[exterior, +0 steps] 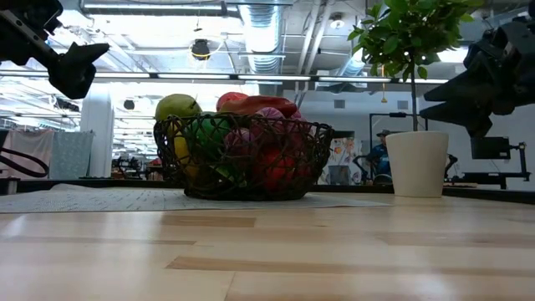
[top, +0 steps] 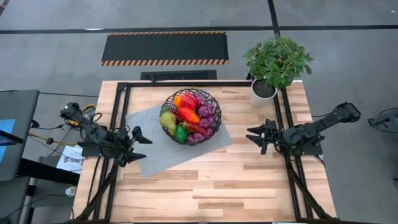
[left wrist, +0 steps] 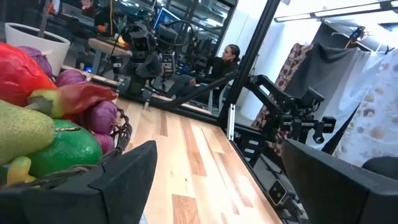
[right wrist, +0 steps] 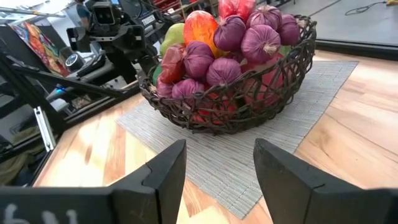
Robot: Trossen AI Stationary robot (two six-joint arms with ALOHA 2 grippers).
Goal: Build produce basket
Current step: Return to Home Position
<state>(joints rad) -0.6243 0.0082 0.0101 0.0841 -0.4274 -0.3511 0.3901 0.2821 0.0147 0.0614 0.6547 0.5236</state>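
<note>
Where the camera looks straight down, the basket (top: 216, 104) sits on a grey mat (top: 149, 152) at the back middle of the table (top: 217, 186), heaped with produce (top: 188, 115); the lower pieces are buried under the top ones. The left gripper (top: 144, 143) hangs at the mat's left edge, pointing toward the basket, its fingers spread and empty. The right gripper (top: 250, 135) faces it from the other side, clear of the mat, also parted and bare. A potted plant (top: 277, 62) stands at the back right corner.

From table height, the wire mesh veils most of the fruit; only a pear (exterior: 177, 107) and some red pieces rise above the rim. Both arms show only as dark shapes cut off at the upper corners, held above the tabletop.

The left wrist camera catches just an edge of the basket, with the pear (left wrist: 22, 130) and a green fruit against the wire. A person (left wrist: 227, 59) sits in the room beyond.

The right wrist camera shows the basket (right wrist: 230, 112) beyond the part-open fingers (right wrist: 165, 177), purple pieces facing the lens.
</note>
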